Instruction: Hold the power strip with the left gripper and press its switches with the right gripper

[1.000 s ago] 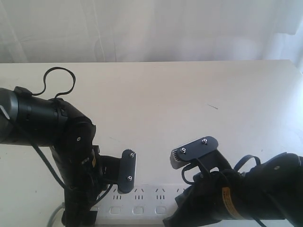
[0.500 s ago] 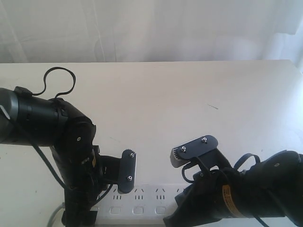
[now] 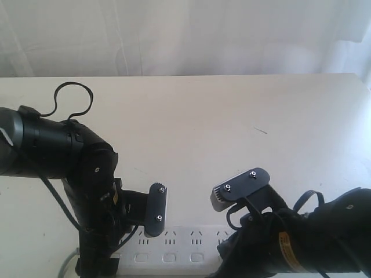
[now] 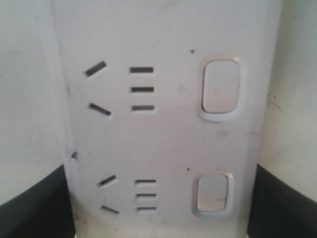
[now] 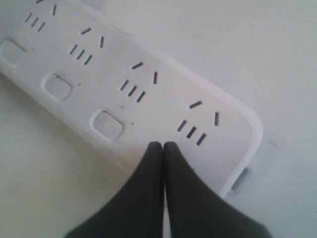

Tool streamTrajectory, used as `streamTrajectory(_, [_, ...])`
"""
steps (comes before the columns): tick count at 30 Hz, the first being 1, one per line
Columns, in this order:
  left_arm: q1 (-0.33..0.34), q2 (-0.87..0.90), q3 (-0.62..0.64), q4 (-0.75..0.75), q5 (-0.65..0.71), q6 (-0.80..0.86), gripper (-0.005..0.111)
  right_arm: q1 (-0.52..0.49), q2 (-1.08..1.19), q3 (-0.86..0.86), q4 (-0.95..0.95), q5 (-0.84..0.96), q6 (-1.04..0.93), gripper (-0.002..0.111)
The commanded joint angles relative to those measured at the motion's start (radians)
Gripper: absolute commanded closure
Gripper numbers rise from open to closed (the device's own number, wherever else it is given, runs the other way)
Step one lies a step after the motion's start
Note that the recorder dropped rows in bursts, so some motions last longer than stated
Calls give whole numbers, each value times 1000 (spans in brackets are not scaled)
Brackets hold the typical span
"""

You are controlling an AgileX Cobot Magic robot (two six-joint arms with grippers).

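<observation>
Lying at six o'clock on the matte cream bench [image 3: 243,110], the power strip [image 3: 179,246] is seen as a long bar of smooth white plastic, cut off by the lower frame edge. A row of rounded-square switches [image 3: 169,256] is set along its six-o'clock side, each one framed by a shallow moulded rim. Thin dark socket slots [image 4: 142,89] are cut in groups of five beside them. A grey cord [image 3: 68,260] is glimpsed at seven o'clock, beside the base of the left arm.

The left claw [image 4: 161,206], carried by a bulky black cylindrical arm at eight o'clock, is spread wide across the strip. Its curved black pads [image 4: 29,210] are set against the two long edges, so the bar is clasped between them. In the exterior view, one flat finger plate with two bright screws is shown by the strip's far edge.

The right claw [image 5: 162,146] is closed, with nothing held. Two smooth dark fingers [image 5: 138,198] are laid flat together into a tapering wedge. The tip is placed over the strip's switch-side edge, beside the last socket group at the rounded end. Whether it touches the plastic cannot be told. At five o'clock in the exterior view, its two-screw plate with a ribbed grey end is seen.
</observation>
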Motion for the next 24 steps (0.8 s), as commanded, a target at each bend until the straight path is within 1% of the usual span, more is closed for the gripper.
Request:
streamTrajectory(1, [1,36,26,29,-42,-16,107,-1,-18,9,-12,-12,-9,108])
streamTrajectory(7, [1,36,26,29,-38,-16,107,-1,-18,11,-12,-23,-9,108])
streamTrajectory(10, [1,36,26,29,-34,-16,107,-1,-18,33,-12,13,-9,108])
streamTrajectory(13, [1,36,26,27,-34,-16,107,-1,-7,41,-12,10,-9,108])
streamTrajectory(24, [1,36,26,27,-34,-16,107,-1,31,25,-12,15,-11,108])
